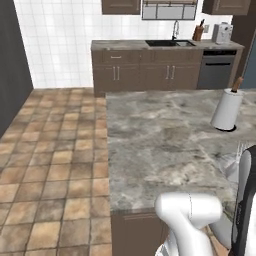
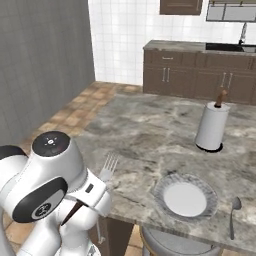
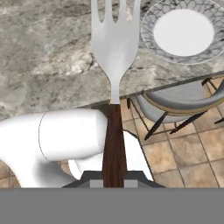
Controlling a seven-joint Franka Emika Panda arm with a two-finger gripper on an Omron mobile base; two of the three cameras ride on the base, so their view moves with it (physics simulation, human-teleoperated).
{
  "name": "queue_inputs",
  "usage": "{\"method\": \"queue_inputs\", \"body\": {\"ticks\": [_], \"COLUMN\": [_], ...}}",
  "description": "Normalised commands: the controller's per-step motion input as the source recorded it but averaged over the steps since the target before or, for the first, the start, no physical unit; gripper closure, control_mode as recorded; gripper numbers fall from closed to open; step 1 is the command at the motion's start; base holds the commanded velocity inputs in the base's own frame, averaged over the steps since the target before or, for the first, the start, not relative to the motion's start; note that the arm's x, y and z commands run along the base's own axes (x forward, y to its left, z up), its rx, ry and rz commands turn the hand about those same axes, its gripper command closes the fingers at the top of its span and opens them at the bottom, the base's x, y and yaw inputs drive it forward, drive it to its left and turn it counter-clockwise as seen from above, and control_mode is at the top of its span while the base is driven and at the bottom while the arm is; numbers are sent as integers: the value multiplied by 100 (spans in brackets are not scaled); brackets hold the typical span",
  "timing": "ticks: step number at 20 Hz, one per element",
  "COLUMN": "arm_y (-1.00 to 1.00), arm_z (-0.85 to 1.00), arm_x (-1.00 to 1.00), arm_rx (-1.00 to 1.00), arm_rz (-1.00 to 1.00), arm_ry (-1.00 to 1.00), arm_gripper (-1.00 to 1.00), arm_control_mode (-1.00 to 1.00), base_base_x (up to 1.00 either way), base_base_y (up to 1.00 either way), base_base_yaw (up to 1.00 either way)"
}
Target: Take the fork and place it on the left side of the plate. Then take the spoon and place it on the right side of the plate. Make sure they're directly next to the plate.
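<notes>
My gripper (image 3: 114,176) is shut on the dark handle of the fork (image 3: 114,48). Its silver tines point away from the hand, over the near edge of the marble counter (image 2: 150,145). From the right base view the fork (image 2: 108,169) sticks up beside my arm, well left of the plate (image 2: 162,189). The patterned plate (image 3: 151,17) with a white centre lies on the counter near its front edge. An all-grey spoon (image 2: 233,212) lies on the counter to the right of the plate, a small gap away, handle toward the edge.
A paper towel roll (image 2: 212,127) stands upright on the counter behind the plate. A grey stool (image 3: 179,98) sits under the counter's front edge below the plate. Tiled floor (image 1: 55,165) lies to the left, with cabinets and a sink (image 1: 169,43) along the far wall.
</notes>
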Motion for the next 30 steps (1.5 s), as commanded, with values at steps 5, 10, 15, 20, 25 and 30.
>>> {"method": "queue_inputs", "body": {"ticks": [5, 10, 15, 20, 25, 30], "arm_y": [-5, 0, -1, -16, -33, -5], "arm_z": [-1, -9, -18, -42, -55, -25], "arm_x": [47, 37, 32, 11, 1, 19], "arm_rx": [-2, -9, -10, -4, 0, 0], "arm_rz": [-2, 0, 0, 2, 7, 9], "arm_ry": [13, 17, 16, 6, 0, -1], "arm_gripper": [100, 100, 100, 100, 100, 100], "arm_control_mode": [-100, -100, -100, -100, -100, -100], "base_base_x": [16, 0, 0, 0, 0, 0], "base_base_y": [0, 0, 0, 0, 0, 0], "base_base_yaw": [-2, 0, 0, 0, 0, 0]}}
